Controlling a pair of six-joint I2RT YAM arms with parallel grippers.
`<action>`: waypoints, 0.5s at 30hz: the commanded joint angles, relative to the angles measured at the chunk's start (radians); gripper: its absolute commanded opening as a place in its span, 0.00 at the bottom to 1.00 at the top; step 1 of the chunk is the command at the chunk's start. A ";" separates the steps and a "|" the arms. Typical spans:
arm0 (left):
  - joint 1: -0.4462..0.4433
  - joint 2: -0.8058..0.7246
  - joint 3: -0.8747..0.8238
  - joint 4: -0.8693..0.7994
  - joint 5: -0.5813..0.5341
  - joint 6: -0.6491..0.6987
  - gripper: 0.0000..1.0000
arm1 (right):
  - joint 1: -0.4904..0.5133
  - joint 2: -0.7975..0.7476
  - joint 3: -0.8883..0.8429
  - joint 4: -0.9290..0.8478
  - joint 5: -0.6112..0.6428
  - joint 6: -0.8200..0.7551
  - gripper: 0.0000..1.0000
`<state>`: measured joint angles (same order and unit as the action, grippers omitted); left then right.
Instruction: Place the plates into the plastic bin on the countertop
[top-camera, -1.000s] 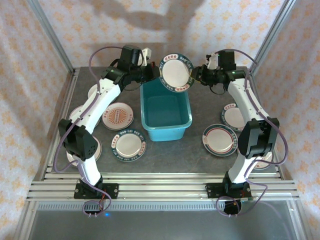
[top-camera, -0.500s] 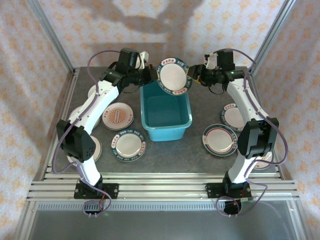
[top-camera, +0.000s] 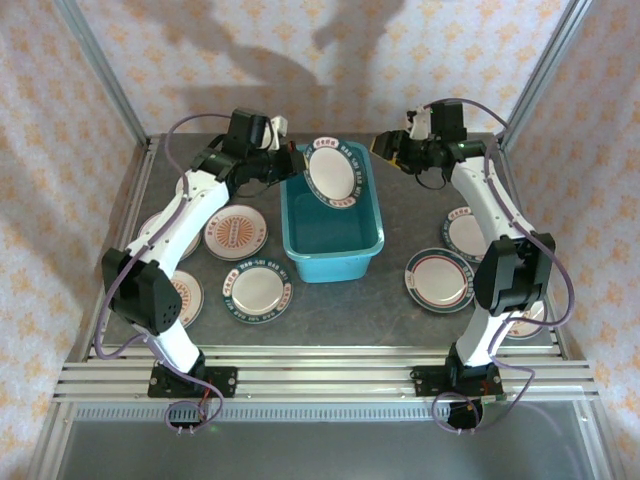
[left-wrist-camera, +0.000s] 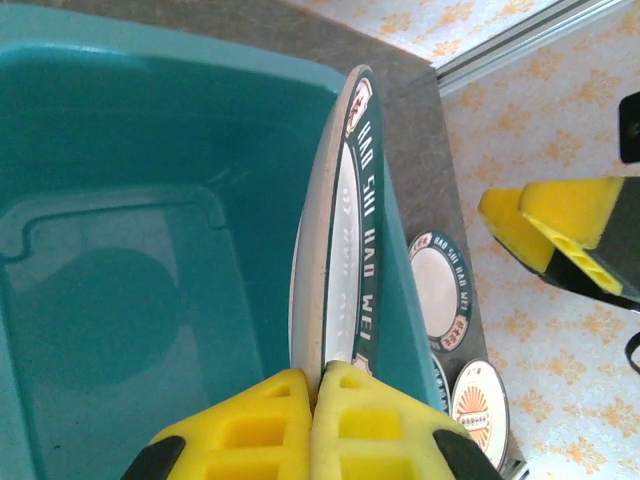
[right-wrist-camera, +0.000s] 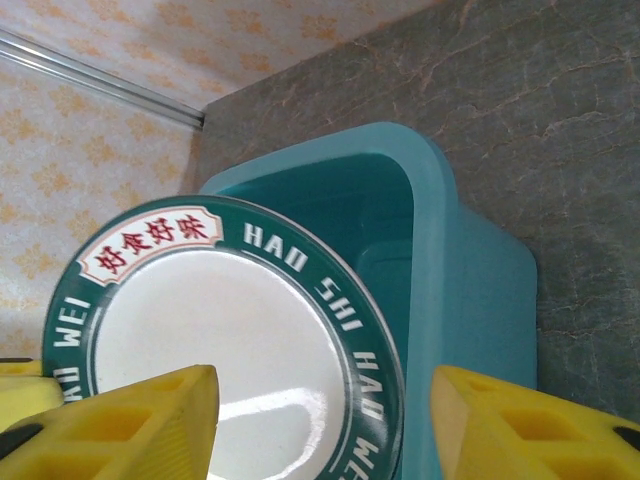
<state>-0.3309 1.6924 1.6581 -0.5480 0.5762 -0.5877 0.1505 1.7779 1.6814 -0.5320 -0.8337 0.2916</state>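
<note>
Right hand (top-camera: 384, 149) let go; left hand (left-wrist-camera: 312, 385) pinches plate (left-wrist-camera: 345, 250).

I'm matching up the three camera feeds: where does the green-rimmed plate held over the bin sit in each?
Top external: green-rimmed plate tilted, upper centre, over the plastic bin's far end.
Left wrist: plate edge-on, running up from bottom centre.
Right wrist: plate face-on, lower left.
Shared landmark: the teal bin, right beside the plate every time.

Pale walls (top-camera: 480, 50) with an orange flower pattern stand from 9 round to 3 o'clock. Aluminium posts (top-camera: 103, 75) rise at 11 and 1 o'clock. Soft shadows (top-camera: 250, 60) fall at 12.
</note>
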 joint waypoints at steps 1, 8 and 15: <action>0.016 -0.048 -0.021 0.046 0.011 -0.021 0.00 | 0.007 0.002 0.005 -0.012 0.016 -0.017 0.57; 0.018 -0.024 -0.065 0.068 0.017 -0.048 0.00 | 0.008 -0.005 -0.014 -0.011 0.018 -0.018 0.56; 0.014 0.038 -0.080 0.073 0.019 -0.060 0.00 | 0.011 -0.008 -0.017 -0.013 0.022 -0.018 0.55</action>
<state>-0.3187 1.7039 1.5799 -0.5308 0.5766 -0.6323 0.1547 1.7779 1.6730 -0.5377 -0.8299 0.2874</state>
